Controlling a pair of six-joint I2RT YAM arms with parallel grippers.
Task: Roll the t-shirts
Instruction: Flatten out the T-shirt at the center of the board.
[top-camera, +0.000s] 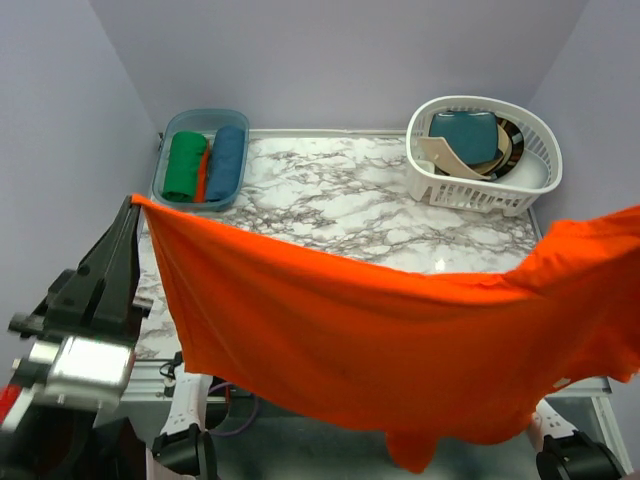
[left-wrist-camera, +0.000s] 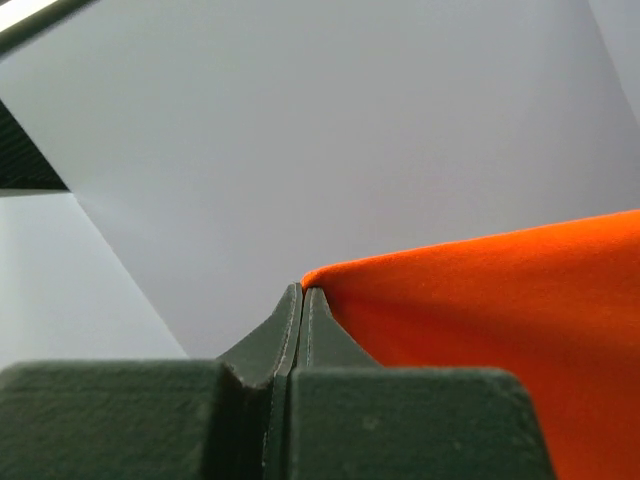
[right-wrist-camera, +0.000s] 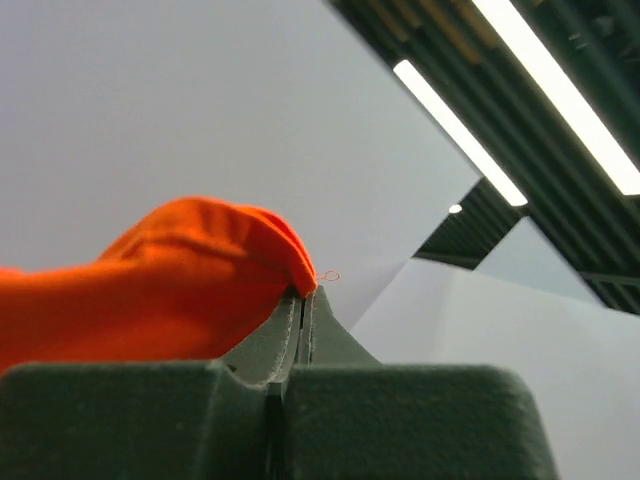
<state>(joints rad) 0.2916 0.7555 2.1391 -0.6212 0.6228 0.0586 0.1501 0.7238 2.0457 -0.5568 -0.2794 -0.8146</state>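
Note:
The orange-red t-shirt (top-camera: 380, 330) hangs stretched in the air above the near half of the table, between my two grippers. My left gripper (top-camera: 134, 203) is raised at the left and shut on one corner of the shirt; the left wrist view shows the fingertips (left-wrist-camera: 303, 290) pinching orange cloth (left-wrist-camera: 500, 300). My right gripper is past the right edge of the top view; in the right wrist view it (right-wrist-camera: 303, 293) is shut on a bunched corner of the orange shirt (right-wrist-camera: 180, 270). A green rolled shirt (top-camera: 185, 165) and a blue rolled shirt (top-camera: 228, 162) lie in a bin.
A clear blue-grey bin (top-camera: 200, 158) stands at the table's back left, with a strip of orange cloth between the rolls. A white laundry basket (top-camera: 484, 155) with dishes stands at the back right. The marble tabletop (top-camera: 340, 200) lies between them.

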